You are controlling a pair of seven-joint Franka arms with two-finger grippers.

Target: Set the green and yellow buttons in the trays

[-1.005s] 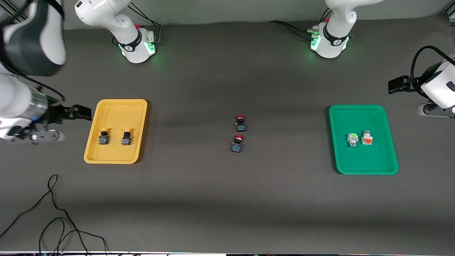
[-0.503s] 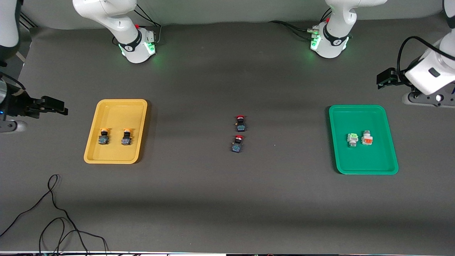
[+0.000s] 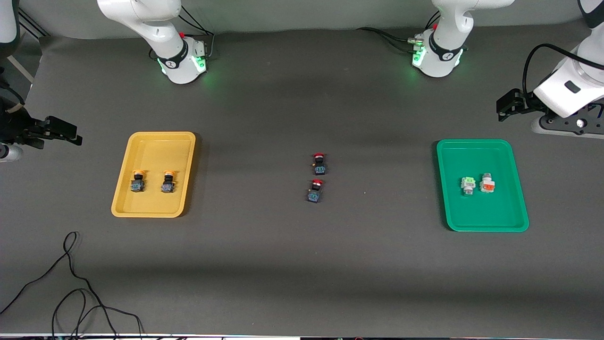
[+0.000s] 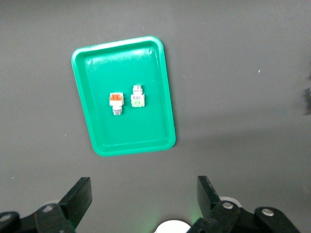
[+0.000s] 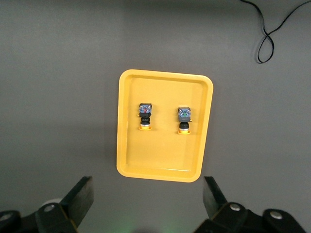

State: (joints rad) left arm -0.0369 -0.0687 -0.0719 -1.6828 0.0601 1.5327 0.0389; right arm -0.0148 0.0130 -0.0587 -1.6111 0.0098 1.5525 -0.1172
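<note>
The yellow tray [image 3: 155, 151] holds two yellow-capped buttons [image 3: 137, 182] [image 3: 167, 182] side by side. The green tray [image 3: 476, 212] holds a white button with a pale green face [image 3: 467, 185] and one with an orange face [image 3: 487, 183]. My right gripper [image 3: 66, 132] is open and empty, up over the table at the right arm's end, beside the yellow tray. My left gripper [image 3: 507, 106] is open and empty, up beside the green tray. The right wrist view shows the yellow tray [image 5: 165, 155] past the open gripper [image 5: 148, 196]. The left wrist view shows the green tray [image 4: 146, 63] past the open gripper [image 4: 144, 194].
Two red-capped black-blue buttons [image 3: 319, 163] [image 3: 315, 191] lie mid-table between the trays. A loose black cable [image 3: 71, 283] curls near the front edge at the right arm's end. The arm bases [image 3: 181, 61] [image 3: 436, 56] stand along the edge farthest from the camera.
The right arm has lifted and drawn outward, away from its tray. The right gripper has moved farther from the yellow tray. The buttons have not moved.
</note>
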